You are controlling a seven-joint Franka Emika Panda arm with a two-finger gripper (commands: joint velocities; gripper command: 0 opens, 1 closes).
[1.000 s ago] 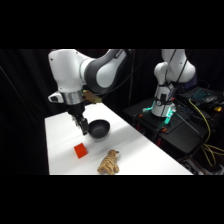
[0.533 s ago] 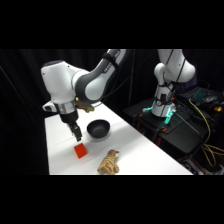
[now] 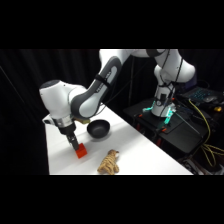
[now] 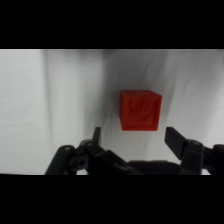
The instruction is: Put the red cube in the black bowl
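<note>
One small red cube (image 4: 140, 110) sits flat on the white table (image 3: 140, 150), right below the gripper (image 3: 75, 145). Not picked up yet. Looks hard and light, with flat sides, so easy to pinch and not likely to squash or break. May be a bit smooth, so could slip if pinched only by a corner. Best to grab two flat sides facing each other, near the middle, with the fingers straight on. Seen from the wrist, gripper (image 4: 132, 142) wide open and holding nothing, one finger on each side, gap a bit wider than the cube. Cube just past the fingertips, not between them yet. Needs to go a little lower and over the cube before closing. Black bowl (image 3: 98, 129) close by on the table, near the cube but not touching. Striped plush toy (image 3: 109, 163) lies on the other side, out of the way
</note>
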